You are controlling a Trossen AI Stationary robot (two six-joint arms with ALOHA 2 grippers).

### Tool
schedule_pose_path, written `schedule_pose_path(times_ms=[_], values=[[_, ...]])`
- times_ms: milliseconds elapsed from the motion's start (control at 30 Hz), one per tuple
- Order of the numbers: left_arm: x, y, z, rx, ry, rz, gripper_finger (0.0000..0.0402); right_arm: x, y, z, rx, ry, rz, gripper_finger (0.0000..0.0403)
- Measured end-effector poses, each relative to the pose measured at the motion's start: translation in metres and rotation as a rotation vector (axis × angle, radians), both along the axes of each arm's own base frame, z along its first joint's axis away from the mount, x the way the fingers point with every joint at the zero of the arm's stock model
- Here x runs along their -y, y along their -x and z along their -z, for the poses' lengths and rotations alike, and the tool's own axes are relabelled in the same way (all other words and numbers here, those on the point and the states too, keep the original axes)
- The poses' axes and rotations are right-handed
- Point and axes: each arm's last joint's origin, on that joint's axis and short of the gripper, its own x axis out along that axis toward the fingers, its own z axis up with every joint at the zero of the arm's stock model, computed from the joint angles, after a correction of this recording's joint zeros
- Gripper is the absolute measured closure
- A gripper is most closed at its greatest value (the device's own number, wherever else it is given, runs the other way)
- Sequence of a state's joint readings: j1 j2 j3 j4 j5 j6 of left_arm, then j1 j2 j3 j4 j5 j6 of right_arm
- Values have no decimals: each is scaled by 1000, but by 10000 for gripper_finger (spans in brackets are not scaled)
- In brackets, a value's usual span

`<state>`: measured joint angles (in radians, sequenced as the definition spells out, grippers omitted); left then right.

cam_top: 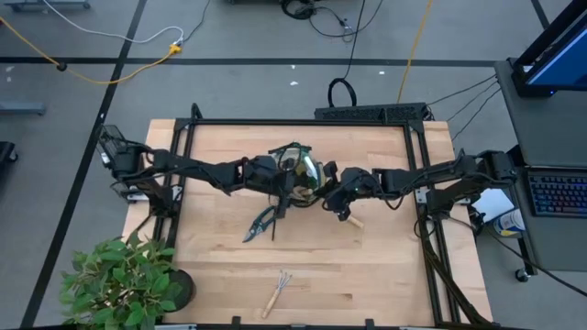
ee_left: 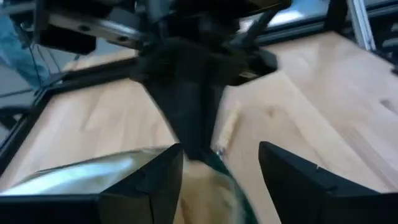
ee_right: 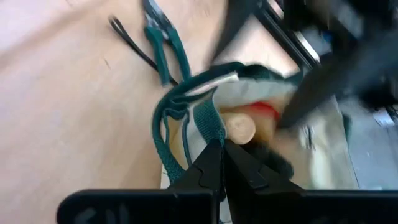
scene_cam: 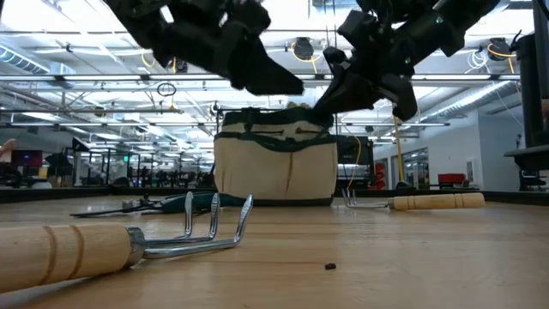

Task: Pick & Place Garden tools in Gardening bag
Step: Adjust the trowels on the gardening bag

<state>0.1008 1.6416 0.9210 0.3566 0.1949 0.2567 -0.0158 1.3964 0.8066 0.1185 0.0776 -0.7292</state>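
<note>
High view: overhead, straight down, far, covers whole table (cam_top: 367,266). Low view: at tabletop level, level across the wood into the room; rake (scene_cam: 129,245) nearest the lens. Left wrist view: close, looking forward between its own fingers (ee_left: 149,186). Right wrist view: close, down into gardening bag (ee_right: 249,118). The bag appears in the high, low and right wrist views.

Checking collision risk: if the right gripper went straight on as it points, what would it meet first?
Probably the round wooden handle end standing in the beige fabric bag; the shut right gripper pinches its green strap. Depth is unclear.
</note>
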Motion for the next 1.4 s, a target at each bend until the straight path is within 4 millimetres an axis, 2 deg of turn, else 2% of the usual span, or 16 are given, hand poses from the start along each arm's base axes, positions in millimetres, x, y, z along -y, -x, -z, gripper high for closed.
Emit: schedule_pose_path(times_ms=[167, 300, 467, 733, 800, 1133, 1400], values=[[-4, 12, -16, -15, -55, -170, 194, 1, 1, 3, 4, 14, 28, 403], [-11, 15, -11, -78, -6, -255, 213, 1, 0, 0, 39, 27, 17, 403], [-11, 12, 1, -132, 9, -199, 249, 1, -2, -2, 64, 28, 15, 403], [-5, 11, -2, -97, 3, -93, 313, 1, -2, -4, 83, 28, 14, 403], [-5, 8, 2, -100, 9, -81, 323, 0, -3, -4, 91, 27, 13, 403], [-7, -1, 15, -89, 7, -77, 317, 1, -2, -3, 87, 24, 15, 403], [-21, -3, 20, -86, 15, -120, 317, -1, -4, -6, 102, 14, 11, 403]])
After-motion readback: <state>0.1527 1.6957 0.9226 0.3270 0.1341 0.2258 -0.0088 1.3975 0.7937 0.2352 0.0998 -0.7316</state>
